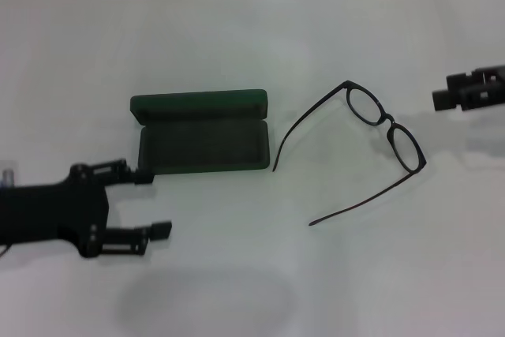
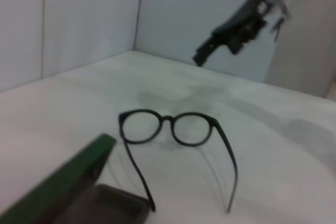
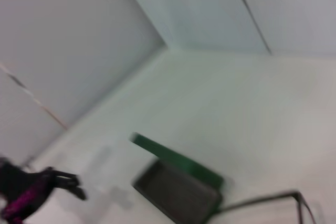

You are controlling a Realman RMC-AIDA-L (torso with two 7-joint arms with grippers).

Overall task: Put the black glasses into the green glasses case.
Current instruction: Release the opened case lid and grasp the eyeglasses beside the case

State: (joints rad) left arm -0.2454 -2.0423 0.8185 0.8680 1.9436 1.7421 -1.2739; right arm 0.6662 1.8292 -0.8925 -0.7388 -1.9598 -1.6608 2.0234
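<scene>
The black glasses [image 1: 387,122] lie unfolded on the white table, right of centre, with both temple arms pointing toward the front. The green glasses case [image 1: 203,147] lies open left of them, its lid [image 1: 199,106] folded back toward the far side. In the left wrist view the glasses [image 2: 168,124] face me beyond the case's edge [image 2: 79,177]. My left gripper [image 1: 154,203] is open and holds nothing, just in front of the case's near left corner. My right gripper [image 1: 461,92] hovers at the right edge, beyond the glasses and apart from them. The right wrist view shows the case [image 3: 178,184].
The white table [image 1: 252,37] ends at a pale wall along the back. My right arm [image 2: 231,32] hangs above the table's far side in the left wrist view. My left gripper [image 3: 52,182] shows small in the right wrist view.
</scene>
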